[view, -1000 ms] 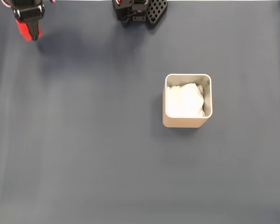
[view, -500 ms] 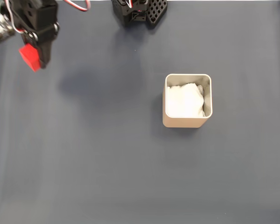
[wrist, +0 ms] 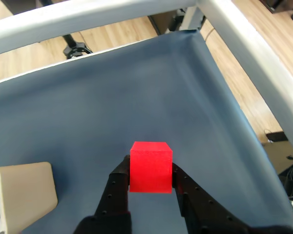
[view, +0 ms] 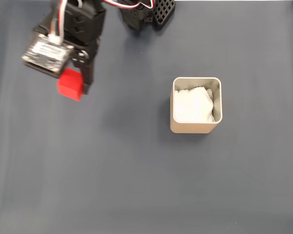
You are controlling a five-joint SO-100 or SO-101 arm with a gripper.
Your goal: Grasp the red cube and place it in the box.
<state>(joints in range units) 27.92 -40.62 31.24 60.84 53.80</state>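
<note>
I have the jaws closed on the red cube (wrist: pixel 151 166), held clear above the table (view: pixel 136 170) for carrying; the box (view: pixel 196 127) sits well apart, awaiting placement

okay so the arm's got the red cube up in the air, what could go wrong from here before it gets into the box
1. The gripper pinches the red cube by its sides, with most of it between the fingertips, but a quick swing might still shake it loose over the dark mat.
2. The box is about twice as wide as the cube, but a badly off release could still catch its rim.
3. White padding fills the box, so the cube may sit high or roll.
</note>
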